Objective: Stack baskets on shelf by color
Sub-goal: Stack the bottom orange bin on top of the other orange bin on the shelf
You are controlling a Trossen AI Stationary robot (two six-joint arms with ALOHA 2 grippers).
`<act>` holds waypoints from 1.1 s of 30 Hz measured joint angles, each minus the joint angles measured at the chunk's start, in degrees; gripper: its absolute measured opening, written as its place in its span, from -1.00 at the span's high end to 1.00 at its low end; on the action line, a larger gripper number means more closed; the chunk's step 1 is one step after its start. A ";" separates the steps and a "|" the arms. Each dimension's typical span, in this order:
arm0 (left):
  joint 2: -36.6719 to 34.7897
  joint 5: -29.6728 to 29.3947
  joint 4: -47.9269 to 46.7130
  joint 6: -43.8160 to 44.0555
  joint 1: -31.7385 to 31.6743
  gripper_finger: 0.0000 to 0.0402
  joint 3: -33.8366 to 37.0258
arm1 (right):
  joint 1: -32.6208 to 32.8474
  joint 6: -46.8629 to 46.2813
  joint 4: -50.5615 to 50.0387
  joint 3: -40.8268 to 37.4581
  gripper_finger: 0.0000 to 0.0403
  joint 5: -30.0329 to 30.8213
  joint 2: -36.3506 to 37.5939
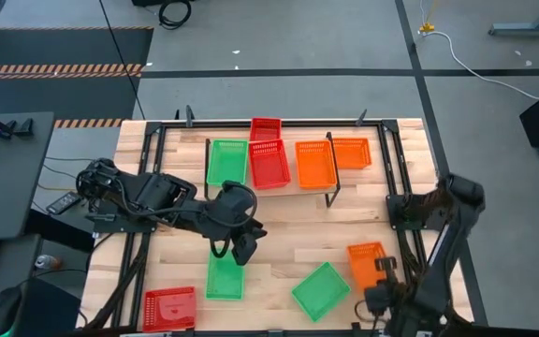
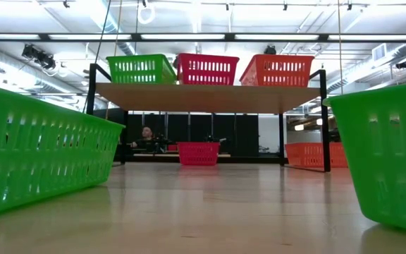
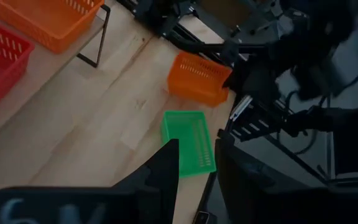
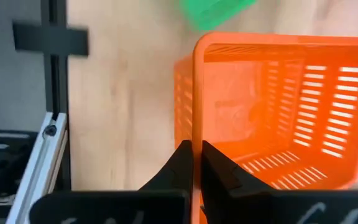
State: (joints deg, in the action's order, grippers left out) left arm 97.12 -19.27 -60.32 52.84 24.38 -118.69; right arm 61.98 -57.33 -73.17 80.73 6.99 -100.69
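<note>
right gripper (image 4: 196, 163): fingers pinched together on the near wall of an orange basket (image 1: 367, 262); rim sits between the two fingertips in the right wrist view. Arm is at the table's front right corner.
held orange basket: in the air near the front right edge, just beside a green basket (image 1: 322, 290) that lies at an angle.
left gripper (image 1: 233, 250): hangs over mid-table, high above the far end of a second green basket (image 1: 225, 278). Fingers part open, nothing between them as far as the high view and left wrist view show.
shelf (image 1: 284, 192): at the table's far side. On top, left to right: green basket (image 1: 226, 161), red basket (image 1: 269, 161), orange basket (image 1: 314, 163). Low view shows the orange one sitting level.
behind/beside shelf: another red basket (image 1: 265, 128) at the far edge behind the red one; another orange basket (image 1: 351, 153) just right of the shelf's orange one, overlapping its edge in the high view.
front left: red basket (image 1: 168, 307) at the table's front left corner, well apart from the others.
low view: two green baskets close to the camera on either side; a red and an orange basket visible under the shelf plank, farther back.
</note>
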 joint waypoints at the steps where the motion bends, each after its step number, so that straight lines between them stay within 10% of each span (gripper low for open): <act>1: 0.00 0.00 -0.02 -0.68 0.02 0.45 0.00 | -0.88 -0.51 -1.35 0.00 0.92 0.88 1.99; 15: 0.00 -2.10 0.11 -12.01 -0.21 0.45 -0.02 | -20.23 12.68 -5.25 1.42 0.92 17.91 28.60; 23: 0.00 -6.49 0.51 -11.98 -0.22 0.45 -0.02 | -31.62 32.66 -4.19 13.91 0.92 24.97 28.61; 33: 0.00 -14.69 3.40 -8.93 -1.94 0.45 -0.02 | -47.82 48.53 -1.91 18.95 0.92 19.49 25.75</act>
State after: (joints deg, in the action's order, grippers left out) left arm 97.12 -33.96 -56.92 43.91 22.45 -118.72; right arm 14.16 -8.80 -75.07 99.68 26.48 -74.94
